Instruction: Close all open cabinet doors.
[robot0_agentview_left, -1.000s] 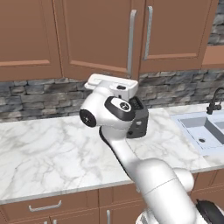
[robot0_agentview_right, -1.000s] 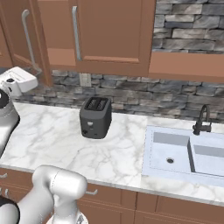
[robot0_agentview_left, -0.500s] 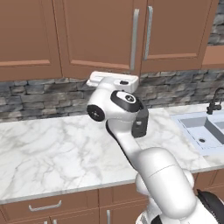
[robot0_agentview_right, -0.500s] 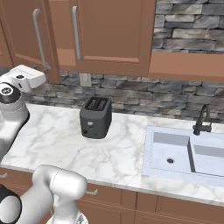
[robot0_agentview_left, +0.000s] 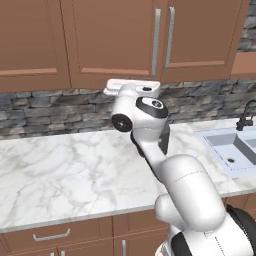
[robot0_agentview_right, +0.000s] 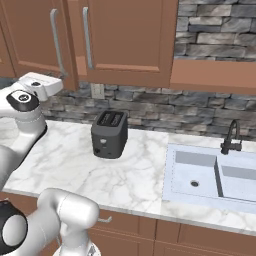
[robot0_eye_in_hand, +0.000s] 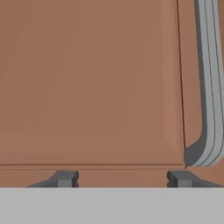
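While your gripper (robot0_eye_in_hand: 122, 178) sits at the bottom edge of the hand view with its two dark fingertips (robot0_eye_in_hand: 65, 178) spread wide and pinching nothing, it faces the lower part of a cabinet door (robot0_eye_in_hand: 87, 83) at close range, and the curved foot of that door's silver bar handle (robot0_eye_in_hand: 209, 109) runs down the right edge of the frame. From the left base view you see the white hand (robot0_agentview_left: 131, 88) raised to the bottom rail of the cabinet doors (robot0_agentview_left: 112, 40) in the upper centre, above the marble surface (robot0_agentview_left: 60, 170). Further right in the right base view, a dark toaster (robot0_agentview_right: 109, 134) stands on the surface, then a sink (robot0_agentview_right: 210, 175) with a black faucet (robot0_agentview_right: 231, 137) at the right, before the stone backsplash (robot0_agentview_right: 165, 110).
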